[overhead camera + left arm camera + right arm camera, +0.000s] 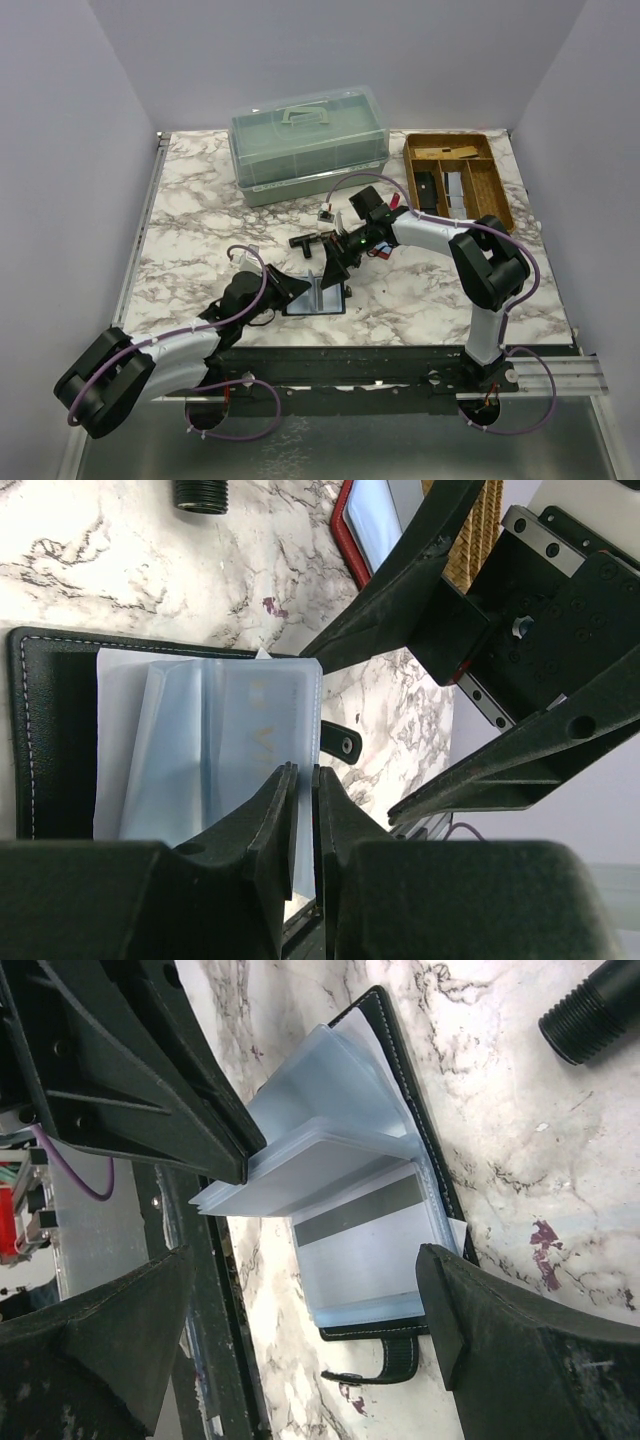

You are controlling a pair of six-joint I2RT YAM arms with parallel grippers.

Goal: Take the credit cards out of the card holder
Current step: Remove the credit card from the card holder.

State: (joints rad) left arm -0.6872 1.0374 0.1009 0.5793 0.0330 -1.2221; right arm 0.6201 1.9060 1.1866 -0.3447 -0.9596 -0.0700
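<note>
On the white marbled table [200, 200], your black leather card holder [45, 720] is lying open near the front edge. Your right gripper [307, 1252] is hovering over it, fingers spread wide. Your left gripper [303, 775] is pinching the clear plastic sleeve pages [310, 1100]. The pale blue credit card [370, 1260] is sitting in a sleeve; the right wrist cam is showing its silvery stripe.

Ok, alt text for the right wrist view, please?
The left gripper pinches pale blue clear plastic sleeves lifted from an open black leather card holder on the marble table; the right gripper hovers open over it. A grey-striped card shows inside.
</note>
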